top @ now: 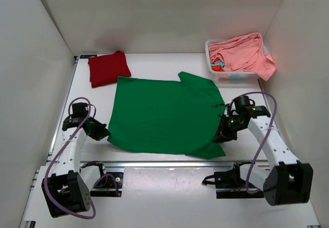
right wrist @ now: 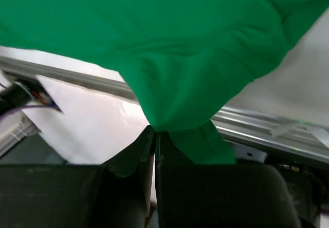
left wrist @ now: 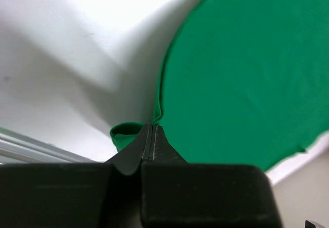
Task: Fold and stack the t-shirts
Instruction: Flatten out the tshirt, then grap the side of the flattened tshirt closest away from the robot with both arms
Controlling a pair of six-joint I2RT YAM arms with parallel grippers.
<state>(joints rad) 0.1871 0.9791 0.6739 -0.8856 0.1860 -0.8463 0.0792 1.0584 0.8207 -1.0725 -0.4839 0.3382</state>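
A bright green t-shirt (top: 164, 115) lies spread across the middle of the table. My left gripper (top: 105, 132) is shut on the shirt's near left edge; the left wrist view shows the hem (left wrist: 157, 112) pinched at my left gripper (left wrist: 148, 130). My right gripper (top: 222, 134) is shut on its near right side; green cloth (right wrist: 180, 99) hangs bunched from my right gripper (right wrist: 156, 133). A dark red t-shirt (top: 108, 68) sits folded at the back left. A salmon pink t-shirt (top: 241, 53) is heaped in the basket.
A white lattice basket (top: 232, 75) stands at the back right. White walls close in the table on three sides. A metal rail (top: 169, 164) runs along the near edge by the arm bases.
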